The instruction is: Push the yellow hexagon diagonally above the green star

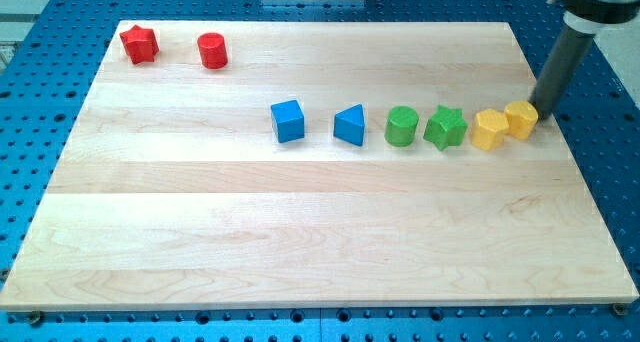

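Light wooden tabletop (300, 232) sits on a blue perforated base (60, 52). No containers in view, all blocks lie straight on the wood. No brands, labels or readable text anywhere.

Two yellow blocks at the view's right, touching each other. Which one is the hexagon: hard to tell at this size. The yellow block on the left looks faceted, flat top, short prism, probably the yellow hexagon. The yellow block on the right has a rounder, lobed outline, shape not clear. Both same bright yellow, matte, upright on flat faces.

Green star (446, 128) sits just beside the left yellow block, on its left side, a narrow gap or light contact, cannot tell. So the likely hexagon is right of the star, with the other yellow block on the hexagon's right.

Rest of the row, going to the view's left: green cylinder (402, 126), blue triangle (350, 125), blue cube (288, 121). All apart from each other, roughly one line across the board's middle-upper band.

Top left corner: red star (139, 44) and red cylinder (212, 51), near each other, well apart from the row.

End effector is a plain dark rod, no jaws, so no spread or pinch state to give. My tip (536, 108) comes down from the view's top right, pointing straight down, and sits right against the right yellow block's upper right edge, touching or nearly.
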Robot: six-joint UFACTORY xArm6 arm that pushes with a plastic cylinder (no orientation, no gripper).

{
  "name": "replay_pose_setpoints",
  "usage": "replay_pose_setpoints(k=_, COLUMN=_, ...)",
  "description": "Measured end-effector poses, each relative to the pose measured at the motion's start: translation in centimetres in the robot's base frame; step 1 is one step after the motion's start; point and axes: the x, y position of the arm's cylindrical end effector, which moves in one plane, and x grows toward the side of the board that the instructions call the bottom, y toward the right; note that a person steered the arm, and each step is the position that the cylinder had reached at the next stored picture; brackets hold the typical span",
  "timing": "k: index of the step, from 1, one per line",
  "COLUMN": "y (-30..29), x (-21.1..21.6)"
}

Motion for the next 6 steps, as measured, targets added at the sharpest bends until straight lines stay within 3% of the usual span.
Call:
replay_pose_setpoints(k=1, y=-3.2, x=6.5)
replay_pose_setpoints(k=2, y=-10.3, x=4.8)
replay_pose_setpoints(k=3, y=-10.3, x=4.6)
replay_pose_setpoints(k=4, y=-7.4, x=3.4)
replay_pose_setpoints(k=6, y=-6.4, x=-6.0)
